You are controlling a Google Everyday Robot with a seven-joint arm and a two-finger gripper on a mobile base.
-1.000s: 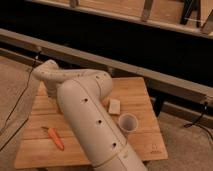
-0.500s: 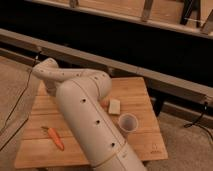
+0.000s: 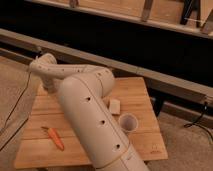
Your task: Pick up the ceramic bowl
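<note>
The ceramic bowl does not show; it is hidden or out of view. My thick white arm [image 3: 90, 115] rises from the bottom middle and bends at an elbow over the wooden table [image 3: 135, 95]. It then reaches left to a wrist [image 3: 44, 67] that turns downward. My gripper [image 3: 50, 88] hangs below that wrist, low over the table's back left corner, and is largely hidden by the arm.
An orange carrot [image 3: 55, 138] lies on the table's front left. A white paper cup [image 3: 128, 122] stands right of the arm, with a small tan block [image 3: 115, 105] just behind it. A dark wall with a metal rail [image 3: 165, 82] runs behind the table. A cable [image 3: 15, 112] lies on the floor at left.
</note>
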